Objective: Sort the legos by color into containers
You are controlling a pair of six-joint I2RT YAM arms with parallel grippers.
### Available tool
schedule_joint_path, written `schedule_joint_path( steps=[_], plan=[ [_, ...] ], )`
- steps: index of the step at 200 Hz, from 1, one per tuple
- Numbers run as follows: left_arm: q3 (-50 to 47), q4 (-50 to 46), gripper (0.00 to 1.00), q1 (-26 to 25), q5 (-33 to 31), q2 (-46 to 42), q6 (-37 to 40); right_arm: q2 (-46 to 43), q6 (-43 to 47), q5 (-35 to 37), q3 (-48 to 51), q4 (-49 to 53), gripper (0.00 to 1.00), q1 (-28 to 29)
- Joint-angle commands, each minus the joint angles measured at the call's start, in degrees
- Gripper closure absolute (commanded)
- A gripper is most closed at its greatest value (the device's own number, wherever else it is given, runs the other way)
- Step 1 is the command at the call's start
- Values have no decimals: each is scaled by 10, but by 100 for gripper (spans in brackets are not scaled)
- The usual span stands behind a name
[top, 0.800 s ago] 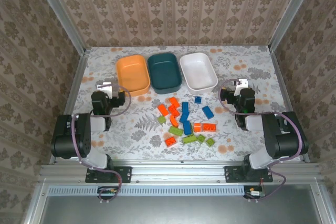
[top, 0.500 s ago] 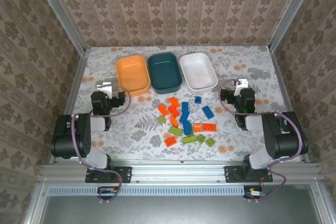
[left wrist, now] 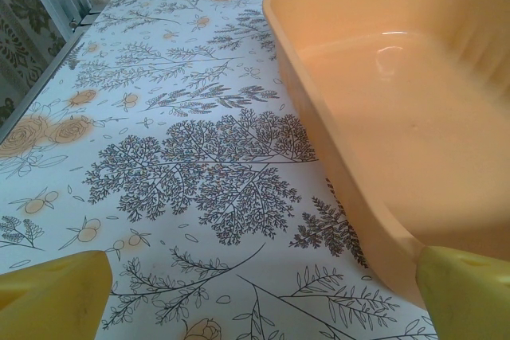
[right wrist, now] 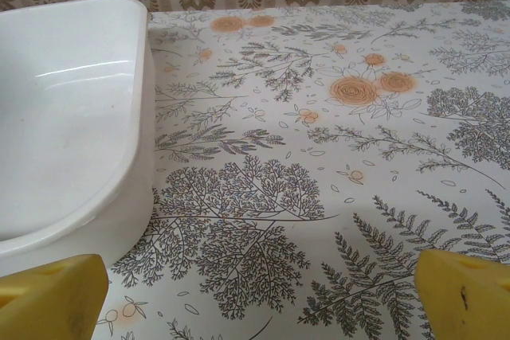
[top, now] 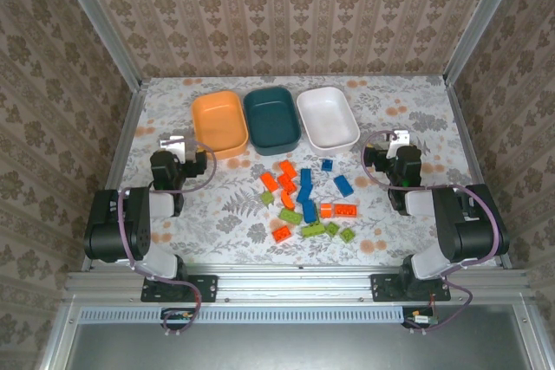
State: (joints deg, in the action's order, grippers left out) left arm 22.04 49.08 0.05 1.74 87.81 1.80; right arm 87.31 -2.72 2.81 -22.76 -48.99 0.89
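Three glossy, smooth plastic bowls, oblong with rounded corners, stand in a row at the far side of the table [top: 225, 205], whose cover is printed with ferns and orange flowers. The orange bowl [top: 218, 123] is on the left, the dark teal bowl [top: 271, 117] in the middle and the white bowl [top: 328, 117] on the right, each bare inside. Nearer the arms, small studded legos [top: 305, 184] in orange, blue and lime green lie loosely scattered mid-table, well apart from both grippers. The left gripper [top: 175, 141] sits just beside the orange bowl's near left corner. The right gripper [top: 397, 138] sits near the white bowl's right side. Each has its blunt yellow fingertips [left wrist: 52, 296] spread wide, gripping nothing.
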Motion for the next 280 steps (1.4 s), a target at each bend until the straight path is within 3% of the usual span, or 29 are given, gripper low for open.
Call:
schedule_joint_path(
  steps=[1,27,48,69,91,119,134,148,169,205,280],
  plan=[
    [12,1,0,1,6,4,12,4,7,-4,-7,2,0,-3],
    [14,-3,0,6,17,3,10,-3,4,11,-11,12,0,-2],
    [27,-32,0,-2,2,-13,19,-42,-18,70,-45,106,0,-2],
    [115,-238,0,-35,-56,-70,26,-88,-46,98,-106,259,0,-2],
    [177,-369,0,-41,-69,-115,-24,-120,-134,98,-185,433,0,-7],
    [275,-578,0,-41,-122,-152,-159,-106,-205,26,-303,655,0,-8],
    [315,-656,0,-53,-116,-164,-177,-99,-222,-15,-336,717,0,7],
    [330,-695,0,-75,-121,-179,-199,-90,-219,-39,-363,771,0,25],
    [346,-751,0,-94,-41,-192,-213,-54,-212,-65,-405,869,1,49],
    [341,-799,0,-153,-19,-215,-222,-13,-145,-75,-430,971,8,111],
    [327,-810,0,-164,2,-255,-219,91,-112,-35,-440,966,20,197]
  ],
)
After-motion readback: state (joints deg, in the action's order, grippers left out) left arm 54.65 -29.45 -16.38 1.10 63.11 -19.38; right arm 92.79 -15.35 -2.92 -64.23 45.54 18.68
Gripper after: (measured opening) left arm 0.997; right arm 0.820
